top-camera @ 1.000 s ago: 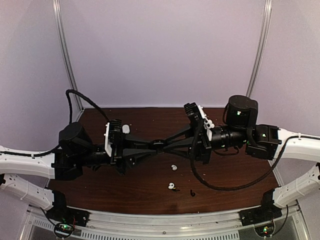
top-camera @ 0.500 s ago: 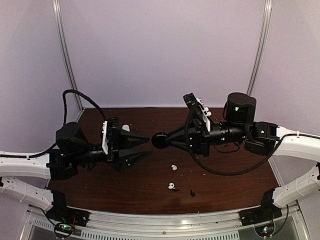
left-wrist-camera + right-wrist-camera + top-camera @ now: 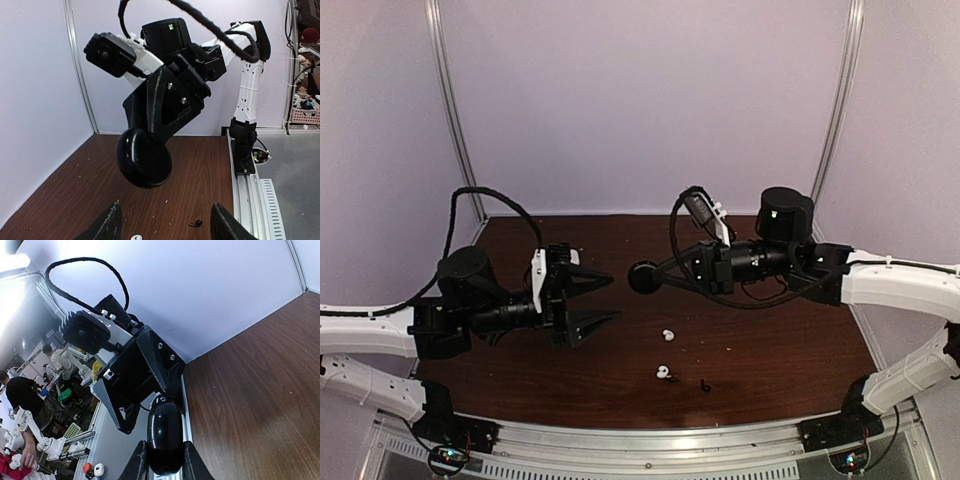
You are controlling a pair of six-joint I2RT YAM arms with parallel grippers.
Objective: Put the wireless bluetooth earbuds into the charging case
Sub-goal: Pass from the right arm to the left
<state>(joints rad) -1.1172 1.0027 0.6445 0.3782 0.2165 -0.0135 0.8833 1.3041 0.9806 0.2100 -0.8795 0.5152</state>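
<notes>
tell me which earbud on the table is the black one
The black earbud is the rightmost of the three, nearest the front edge of the table. The near white earbud lies left of it; the far white earbud lies farther back.

Dark brown table [image 3: 790,340], white earbud [image 3: 667,335], second white earbud [image 3: 663,373] nearer — black earbud [image 3: 705,385] just beside it.

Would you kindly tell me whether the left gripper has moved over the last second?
Yes. In the overhead view the left gripper has edged slightly rightward, and its jaws now stand spread.
</notes>
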